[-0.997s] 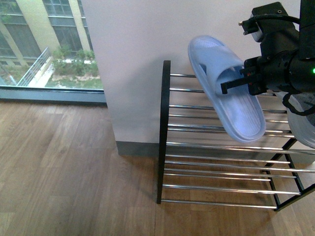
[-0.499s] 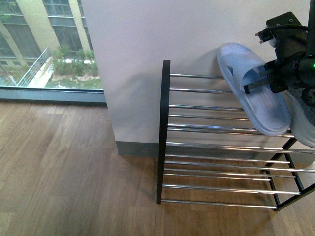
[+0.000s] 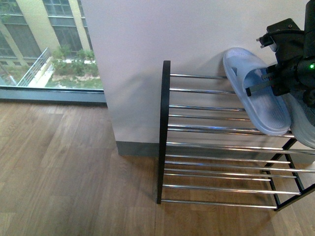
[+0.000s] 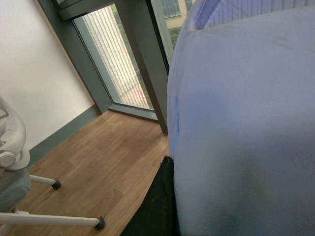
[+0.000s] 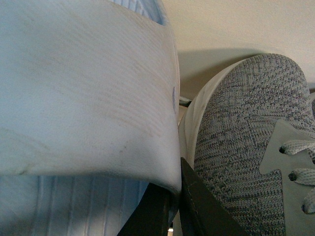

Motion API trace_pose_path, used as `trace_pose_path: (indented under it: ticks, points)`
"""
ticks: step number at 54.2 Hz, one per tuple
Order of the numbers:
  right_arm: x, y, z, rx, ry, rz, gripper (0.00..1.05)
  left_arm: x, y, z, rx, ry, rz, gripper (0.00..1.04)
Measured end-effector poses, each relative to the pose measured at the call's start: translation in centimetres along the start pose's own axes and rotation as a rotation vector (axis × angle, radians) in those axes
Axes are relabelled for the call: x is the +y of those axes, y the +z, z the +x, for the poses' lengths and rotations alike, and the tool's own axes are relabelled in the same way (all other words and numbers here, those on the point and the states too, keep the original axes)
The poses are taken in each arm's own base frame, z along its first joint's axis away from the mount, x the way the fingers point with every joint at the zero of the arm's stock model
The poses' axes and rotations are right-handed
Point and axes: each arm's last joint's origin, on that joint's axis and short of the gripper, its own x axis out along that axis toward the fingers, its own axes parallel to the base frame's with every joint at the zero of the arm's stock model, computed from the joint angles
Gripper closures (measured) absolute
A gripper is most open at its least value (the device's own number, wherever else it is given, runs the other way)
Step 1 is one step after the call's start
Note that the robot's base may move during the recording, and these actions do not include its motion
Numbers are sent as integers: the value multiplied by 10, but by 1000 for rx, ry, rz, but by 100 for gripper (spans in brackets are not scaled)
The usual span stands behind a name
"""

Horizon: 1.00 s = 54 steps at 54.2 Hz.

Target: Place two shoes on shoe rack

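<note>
- Grey knit lace-up sneaker with a thick white sole (image 3: 302,120): in the front view only a sliver of it shows. It lies on the top tier of the black metal-framed shoe rack with thin chrome bars (image 3: 165,132), at that tier's right end, and is cut by the picture's edge.
- The rack stands on the wooden plank floor (image 3: 74,172) with its back against the white wall (image 3: 133,49). A floor-level window (image 3: 44,44) lies well apart to the left.
- The right gripper (image 3: 258,87) reaches in over the top tier. Its jaws are closed on the strap of a pale blue-white open-toed slide sandal (image 3: 256,110).
- The sandal is tilted, its upper end close to the wall and its lower end down at the front bars of the top tier. It is just beside the sneaker, on the side nearer the rack's middle.
- The left wrist view is mostly filled by a pale blue sandal surface (image 4: 241,123).
- A black piece (image 4: 157,206) shows below that surface. I cannot tell whether it belongs to the left gripper; the left jaws are shut.
- Behind are wooden floor, a window frame and a white wheeled chair base (image 4: 12,167).
- In the right wrist view the sandal's strap (image 5: 83,93) is pinched at its edge by the dark jaws of the right gripper (image 5: 172,206).
- The sneaker's knit toe and laces (image 5: 246,142) sit right against the sandal.
</note>
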Motion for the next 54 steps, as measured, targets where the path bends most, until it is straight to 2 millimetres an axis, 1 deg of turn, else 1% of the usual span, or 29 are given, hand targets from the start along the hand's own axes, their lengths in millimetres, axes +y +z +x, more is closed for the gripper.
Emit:
trace_pose_path:
  ticks: [5, 9, 11, 15, 21, 25, 28, 31, 33, 35, 36, 38, 41, 43, 44, 47, 49, 52, 53, 54]
  points:
    - [1, 0, 0, 3, 3, -3, 102, 0, 0, 0, 0, 0, 0, 103]
    - [1, -1, 0, 10, 2, -4, 92, 0, 0, 0, 0, 0, 0, 103]
    - [1, -1, 0, 12, 2, -4, 88, 0, 0, 0, 0, 0, 0, 103]
    - [1, -2, -1, 21, 13, -3, 76, 0, 0, 0, 0, 0, 0, 103]
    - [-1, -1, -9, 29, 51, -4, 60, 0, 0, 0, 0, 0, 0, 103]
    - [-5, 2, -22, 23, 92, -8, 50, 0, 0, 0, 0, 0, 0, 103]
    - [-12, 7, -39, 12, 130, -27, 39, 0, 0, 0, 0, 0, 0, 103]
    - [-20, 11, -52, -6, 149, -50, 32, 0, 0, 0, 0, 0, 0, 103]
    - [-29, 13, -63, -32, 135, -82, 25, 0, 0, 0, 0, 0, 0, 103]
    - [-43, 16, -77, -80, 96, -129, 18, 0, 0, 0, 0, 0, 0, 103]
    - [-54, 17, -85, -125, 52, -156, 13, 0, 0, 0, 0, 0, 0, 103]
    - [-71, 16, -95, -192, -16, -222, 8, 0, 0, 0, 0, 0, 0, 103]
    - [-95, 14, -107, -266, -112, -306, 10, 0, 0, 0, 0, 0, 0, 103]
    - [-104, 14, -111, -269, -151, -344, 9, 0, 0, 0, 0, 0, 0, 103]
    - [-106, 13, -111, -300, -143, -324, 11, 0, 0, 0, 0, 0, 0, 103]
    - [-103, 7, -116, -511, -57, -202, 21, 0, 0, 0, 0, 0, 0, 103]
    - [-97, 1, -120, -583, 3, -128, 26, 0, 0, 0, 0, 0, 0, 103]
    - [-87, -7, -128, -641, 76, -21, 33, 0, 0, 0, 0, 0, 0, 103]
    - [-85, -9, -130, -650, 85, -8, 35, 0, 0, 0, 0, 0, 0, 103]
    - [-80, -12, -134, -660, 111, 46, 38, 0, 0, 0, 0, 0, 0, 103]
